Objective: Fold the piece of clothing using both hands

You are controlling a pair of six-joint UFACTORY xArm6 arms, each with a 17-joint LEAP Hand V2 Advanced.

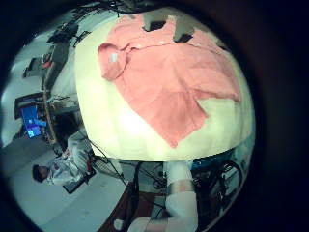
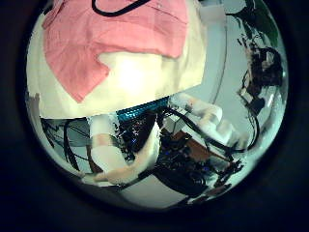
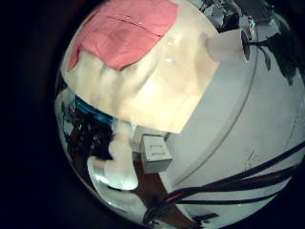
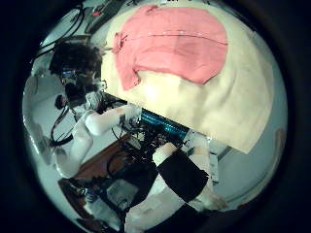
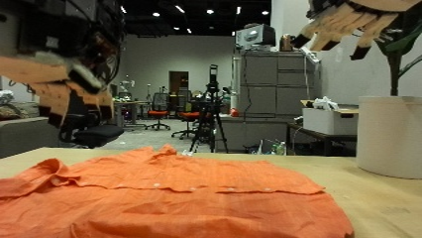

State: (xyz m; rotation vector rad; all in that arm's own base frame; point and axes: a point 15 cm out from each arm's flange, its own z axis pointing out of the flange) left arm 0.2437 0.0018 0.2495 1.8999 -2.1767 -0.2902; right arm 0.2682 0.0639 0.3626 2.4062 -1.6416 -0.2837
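Observation:
An orange button-up shirt lies spread flat on the tan table, collar toward the left hand's side. Both hands hang high above it and touch nothing. My left hand hovers over the collar end with its fingers stretched out, open. Above the table's other end, my right hand is open too, fingers spread and relaxed. The palm views look down from far up on the shirt on the table.
A tall white pot with a plant stands on the table's edge below the right hand, also seen as the pot. Bare tabletop lies between the shirt and the pot. Cabinets and chairs stand beyond the table.

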